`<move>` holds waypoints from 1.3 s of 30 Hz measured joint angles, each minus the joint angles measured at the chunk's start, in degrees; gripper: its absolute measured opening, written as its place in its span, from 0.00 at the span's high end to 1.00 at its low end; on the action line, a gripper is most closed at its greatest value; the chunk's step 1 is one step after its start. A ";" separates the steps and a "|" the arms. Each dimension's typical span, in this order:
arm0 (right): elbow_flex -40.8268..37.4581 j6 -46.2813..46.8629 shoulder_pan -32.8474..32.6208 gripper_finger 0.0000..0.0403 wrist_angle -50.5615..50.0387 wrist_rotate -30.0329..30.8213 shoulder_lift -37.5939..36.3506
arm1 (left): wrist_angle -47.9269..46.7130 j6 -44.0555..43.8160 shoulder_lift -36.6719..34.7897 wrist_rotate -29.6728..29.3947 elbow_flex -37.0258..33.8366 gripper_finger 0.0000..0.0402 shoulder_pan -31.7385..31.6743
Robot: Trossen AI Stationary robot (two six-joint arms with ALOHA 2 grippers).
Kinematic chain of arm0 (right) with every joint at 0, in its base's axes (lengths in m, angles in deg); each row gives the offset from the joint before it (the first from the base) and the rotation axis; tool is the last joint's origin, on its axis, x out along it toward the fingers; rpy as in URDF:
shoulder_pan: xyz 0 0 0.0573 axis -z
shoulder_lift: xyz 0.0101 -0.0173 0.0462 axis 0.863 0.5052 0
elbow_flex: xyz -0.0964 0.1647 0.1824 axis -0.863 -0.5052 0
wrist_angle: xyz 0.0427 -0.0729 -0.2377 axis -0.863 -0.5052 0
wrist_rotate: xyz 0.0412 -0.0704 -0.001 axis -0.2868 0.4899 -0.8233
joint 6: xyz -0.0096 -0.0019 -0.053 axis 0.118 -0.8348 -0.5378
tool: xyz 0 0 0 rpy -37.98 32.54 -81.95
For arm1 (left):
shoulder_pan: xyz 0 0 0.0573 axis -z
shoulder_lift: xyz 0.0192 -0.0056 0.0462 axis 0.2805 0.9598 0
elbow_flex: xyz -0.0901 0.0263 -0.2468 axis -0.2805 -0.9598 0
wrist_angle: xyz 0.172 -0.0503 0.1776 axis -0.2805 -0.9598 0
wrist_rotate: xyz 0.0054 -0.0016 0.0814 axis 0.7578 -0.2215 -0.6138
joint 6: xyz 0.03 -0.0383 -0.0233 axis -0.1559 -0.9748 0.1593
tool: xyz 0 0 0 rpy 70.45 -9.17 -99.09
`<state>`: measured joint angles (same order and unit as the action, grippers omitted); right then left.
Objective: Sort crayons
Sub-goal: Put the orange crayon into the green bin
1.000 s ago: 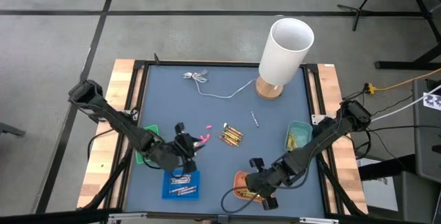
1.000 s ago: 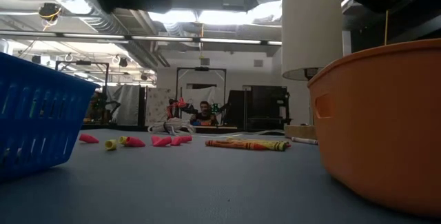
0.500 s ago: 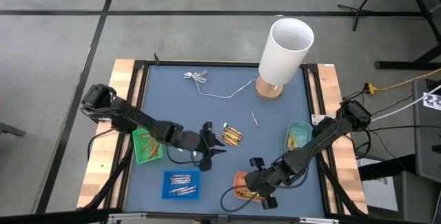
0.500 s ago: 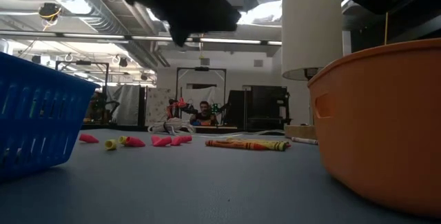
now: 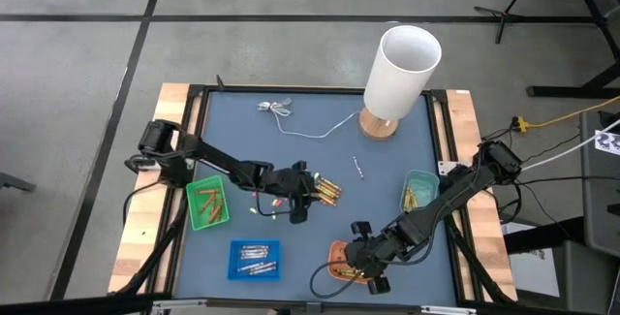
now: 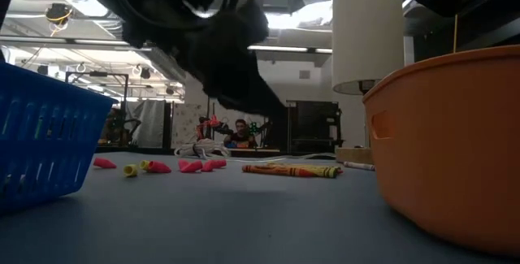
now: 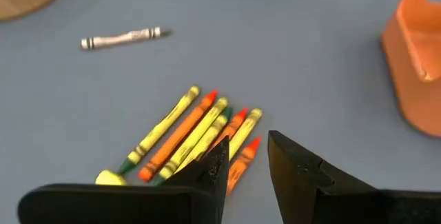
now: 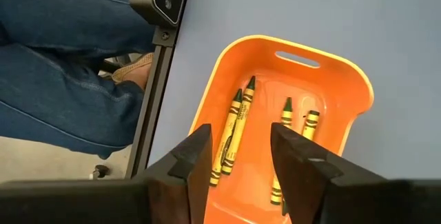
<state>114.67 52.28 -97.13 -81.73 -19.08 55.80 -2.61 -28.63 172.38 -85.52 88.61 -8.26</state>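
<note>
From above, my left gripper [image 5: 308, 191] reaches across the middle of the tabletop [image 5: 387, 160] and sits right at the loose bundle of crayons [image 5: 326, 192], which lie side by side just past my fingers, towards the lamp [image 5: 399, 78]. My right gripper [image 5: 360, 267] hangs over the orange tray [image 5: 335, 257] at the near edge, well apart from that bundle, so the left arm is plainly the nearer one. The green tray [image 5: 208, 204], the blue tray [image 5: 255, 259] and the teal tray [image 5: 419, 190] each hold sorted crayons already.

At tabletop height, the bundle [image 6: 292, 170] lies flat, with small pink bits [image 6: 195, 166] scattered beside it; my left arm is a dark mass hanging above.

Through my left wrist, my fingers [image 7: 296, 172] stand partly apart and hold nothing. The crayons [image 7: 193, 138] lie directly ahead of the tips, their long axes running on a slant away from me, nearly in line with my reach instead of across the gap. I judge I need to turn the wrist so the fingers straddle one stick. A silver crayon [image 7: 121, 38] lies alone farther off.

Through my right wrist, my fingers [image 8: 193, 158] are partly open and empty above the orange tray [image 8: 358, 86], where several crayons [image 8: 231, 138] rest.
</note>
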 joint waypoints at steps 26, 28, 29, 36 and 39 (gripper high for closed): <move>0.02 -0.02 0.00 0.63 0.07 0.02 0.00 | -10.46 8.13 1.53 0.94 0.00 0.79 -3.04; 0.02 -0.02 0.00 0.63 0.09 0.02 0.00 | -10.47 8.81 1.53 0.94 0.00 0.79 -3.04; 0.02 -0.03 0.00 0.63 0.09 0.02 0.00 | -10.47 8.87 1.53 0.94 0.00 0.79 -3.04; 0.02 -0.03 0.00 0.63 0.28 0.04 0.00 | -11.27 8.97 3.99 2.11 0.04 0.79 -3.04; 0.02 -0.03 0.00 0.63 0.34 0.03 0.00 | -11.14 8.96 4.74 2.19 0.07 0.79 -3.04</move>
<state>114.69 52.26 -97.13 -81.39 -19.05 55.80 -13.76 -19.66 177.12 -83.33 88.67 -11.30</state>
